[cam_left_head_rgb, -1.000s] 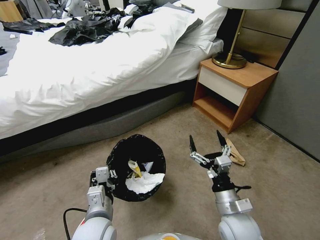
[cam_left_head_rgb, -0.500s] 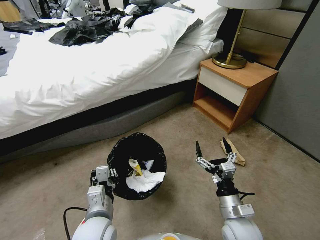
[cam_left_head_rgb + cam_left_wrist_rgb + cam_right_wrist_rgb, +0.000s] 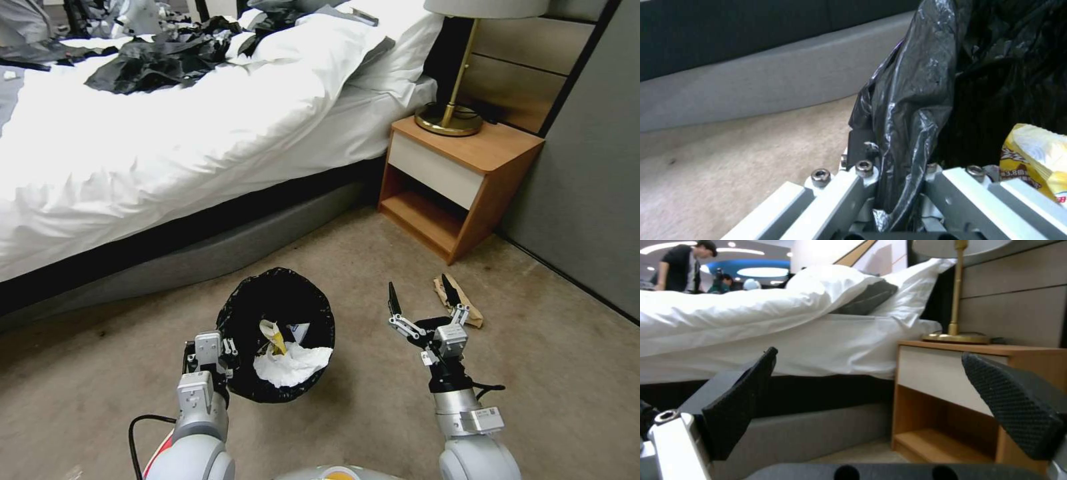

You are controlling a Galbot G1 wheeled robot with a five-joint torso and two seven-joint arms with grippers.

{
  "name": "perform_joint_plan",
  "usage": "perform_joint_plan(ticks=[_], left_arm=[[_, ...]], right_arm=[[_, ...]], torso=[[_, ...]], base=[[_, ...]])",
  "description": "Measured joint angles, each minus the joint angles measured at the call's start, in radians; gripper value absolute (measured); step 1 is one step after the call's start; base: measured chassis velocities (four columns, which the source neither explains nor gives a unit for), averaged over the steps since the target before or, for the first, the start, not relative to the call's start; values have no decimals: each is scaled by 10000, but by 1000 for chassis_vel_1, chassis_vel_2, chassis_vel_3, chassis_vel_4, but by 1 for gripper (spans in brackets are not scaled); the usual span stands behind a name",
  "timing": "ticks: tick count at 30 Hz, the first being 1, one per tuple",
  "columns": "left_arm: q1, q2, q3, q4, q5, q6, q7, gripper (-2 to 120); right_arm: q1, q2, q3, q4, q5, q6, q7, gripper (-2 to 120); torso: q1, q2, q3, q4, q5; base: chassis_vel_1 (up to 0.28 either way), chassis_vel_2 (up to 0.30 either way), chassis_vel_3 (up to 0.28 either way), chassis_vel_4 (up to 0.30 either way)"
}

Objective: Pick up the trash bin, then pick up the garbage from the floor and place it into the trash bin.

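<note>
Your left claw (image 3: 212, 352) pinches the trash bin (image 3: 280, 313) by its thin, slippery bagged rim, while your right claw (image 3: 421, 299), wide open and empty, hovers beside light, crushable brown paper (image 3: 467, 308) on the floor.

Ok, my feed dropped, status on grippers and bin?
Left gripper shut on bin rim. Right gripper open, empty, near brown paper on floor. Nothing in the way.

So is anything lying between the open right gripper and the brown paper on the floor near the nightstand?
Nothing visible does. The right gripper hangs with jaws open, and only bare carpet separates it from the crumpled brown paper. The left gripper holds the trash bin off to the side.
</note>
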Motion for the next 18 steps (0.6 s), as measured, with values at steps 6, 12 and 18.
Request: perform_joint_plan(ticks=[6, 12, 18], left_arm=[[-1, -9, 5, -2, 4, 8, 0, 1], [-9, -29, 3, -2, 6, 12, -1, 1], [-45, -38, 6, 17, -30, -10, -21, 1]], right_arm=[[32, -20, 5, 25, 0, -29, -8, 100], [63, -10, -21, 25, -4, -33, -30, 100], [65, -3, -49, 9, -18, -32, -56, 100]], torso=[[-1, 0, 0, -1, 0], [0, 0, 0, -1, 0], [0, 0, 0, -2, -1]], base=[[-85, -77, -68, -84], [-111, -103, -109, -109], [-112, -124, -119, -117]])
